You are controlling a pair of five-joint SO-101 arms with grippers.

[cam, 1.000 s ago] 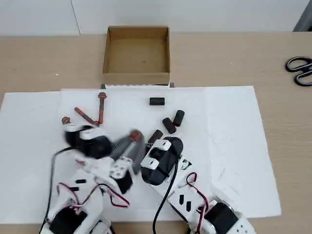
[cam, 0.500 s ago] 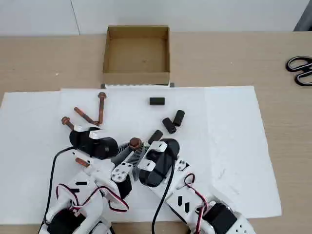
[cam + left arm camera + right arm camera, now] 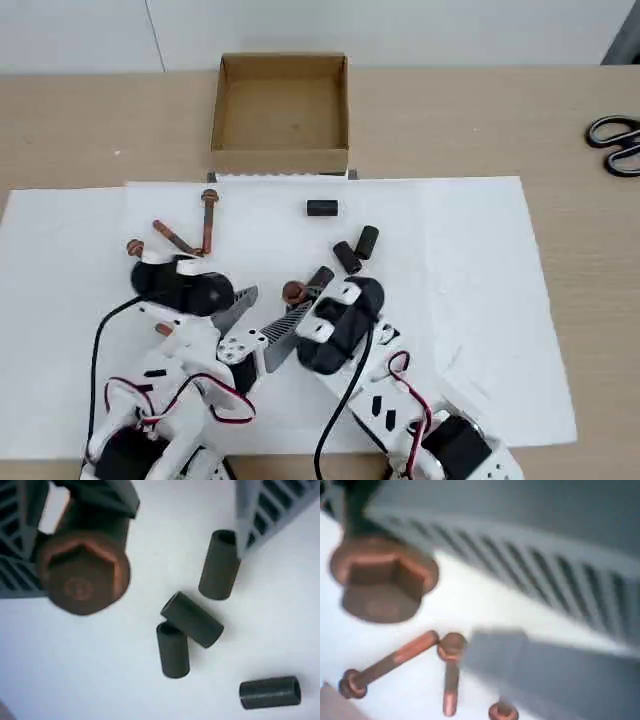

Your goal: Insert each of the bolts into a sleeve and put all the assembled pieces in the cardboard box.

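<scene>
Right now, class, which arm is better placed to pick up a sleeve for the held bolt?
Left. Its hand is open and free, and the nearest sleeve lies close in front of it. The right hand is shut on the bolt, so it probably cannot take anything else.

No text, number or sign can be read anywhere. The head of the bolt (image 3: pixel 82 577) carries a faint round stamped mark, but it is too blurred to make out. The box (image 3: pixel 280 160), the sleeves (image 3: pixel 191 620) and the paper (image 3: pixel 470 260) on the table show plain surfaces.
</scene>
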